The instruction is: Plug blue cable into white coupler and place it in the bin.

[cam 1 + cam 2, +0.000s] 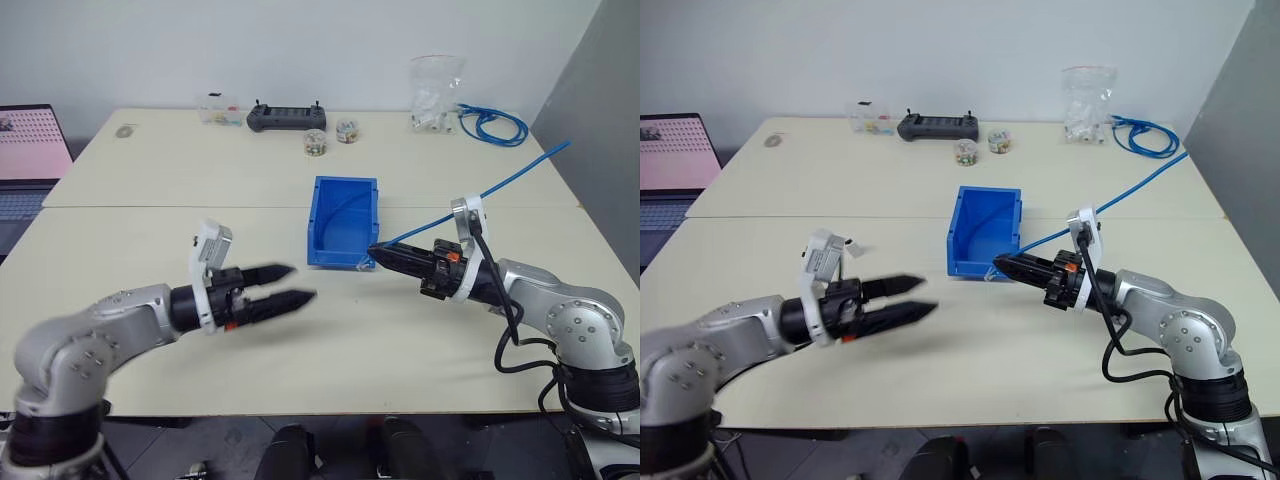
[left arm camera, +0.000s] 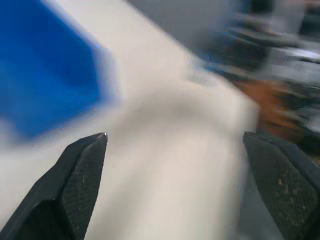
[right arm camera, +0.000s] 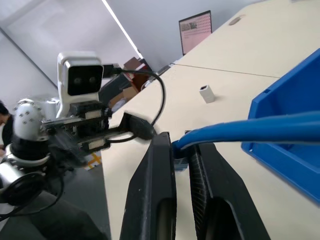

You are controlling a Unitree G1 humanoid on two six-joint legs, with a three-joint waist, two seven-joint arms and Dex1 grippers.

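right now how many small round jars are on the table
2. One jar and the other jar stand side by side at the far edge, just right of the black controller. None seems hidden.

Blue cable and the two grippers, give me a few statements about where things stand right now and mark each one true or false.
1. The right gripper is shut on the blue cable. True.
2. The left gripper holds the white coupler. False: its fingers are spread apart with nothing between them.
3. The white coupler stands on the table, apart from the bin. True.
4. The whole blue cable lies inside the bin. False: it runs from the right gripper up and away over the table beside the bin.
5. A coiled bundle of blue cable lies at the far right of the table. True.
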